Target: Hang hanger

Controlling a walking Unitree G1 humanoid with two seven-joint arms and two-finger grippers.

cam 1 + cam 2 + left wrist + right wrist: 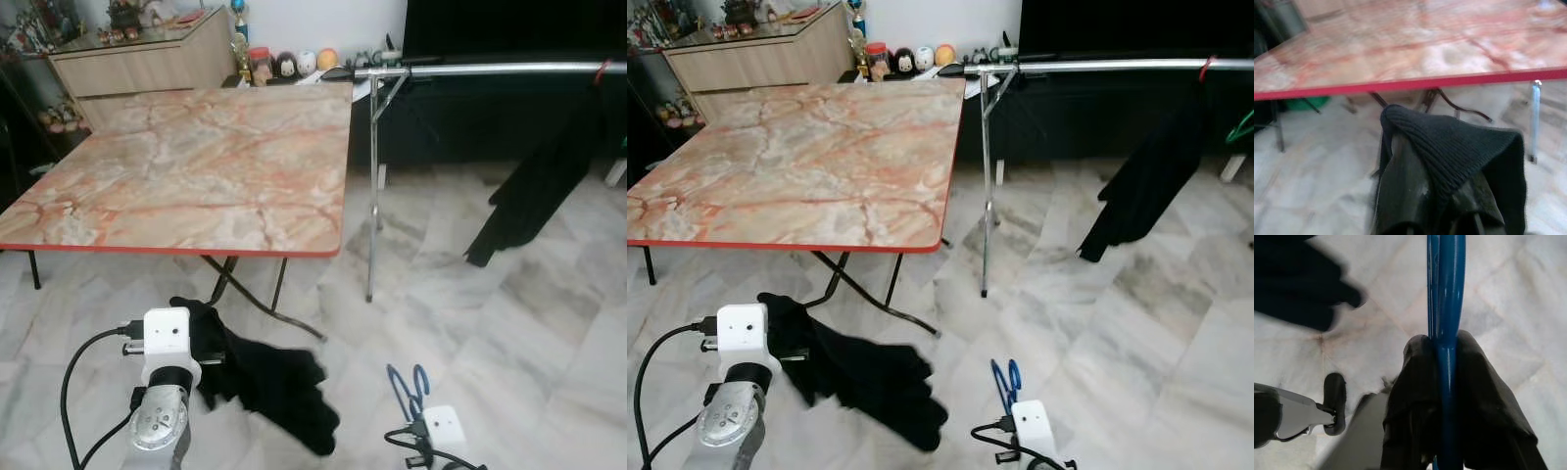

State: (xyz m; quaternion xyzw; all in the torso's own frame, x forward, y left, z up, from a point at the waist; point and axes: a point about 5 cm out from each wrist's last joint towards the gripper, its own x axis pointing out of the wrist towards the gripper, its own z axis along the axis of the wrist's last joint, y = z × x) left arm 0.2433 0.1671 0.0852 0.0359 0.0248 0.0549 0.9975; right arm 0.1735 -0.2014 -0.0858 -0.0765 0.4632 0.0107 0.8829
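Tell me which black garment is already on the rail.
The black garment at the far right, draped from the silver rail. The other, a black knit, is held low by the left gripper, beside the table.

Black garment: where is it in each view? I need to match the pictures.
Left eye view: black garment lower centre-left, over the floor.
Right eye view: lower left.
Left wrist view: centre, draped on the left gripper.
Right wrist view: dark blur, likely it, beside the hanger in the right gripper.
Shared landmark: table's red edge, eye views and left wrist view.
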